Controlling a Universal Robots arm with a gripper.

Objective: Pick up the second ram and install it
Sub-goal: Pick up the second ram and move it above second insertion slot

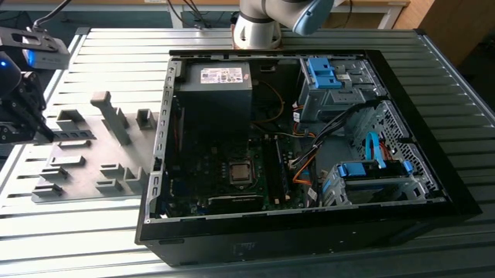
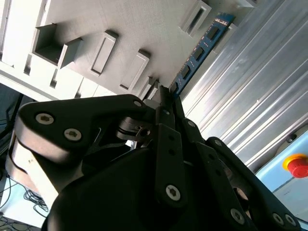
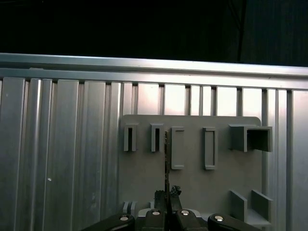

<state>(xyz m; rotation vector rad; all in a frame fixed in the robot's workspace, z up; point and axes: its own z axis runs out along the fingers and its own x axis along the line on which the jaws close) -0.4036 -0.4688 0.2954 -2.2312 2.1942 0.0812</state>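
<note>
The second ram (image 2: 199,50) sticks out from between the gripper's (image 2: 166,96) fingers, pinched tight.

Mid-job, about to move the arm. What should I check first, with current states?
1. The gripper shut on the second ram: ok.
2. Ram held straight, in both wrist views: ok.
3. Ram clear of the grey fixture plate: cannot tell.
4. The computer case side open: ok.
5. A free slot among the memory slots: cannot tell.
</note>
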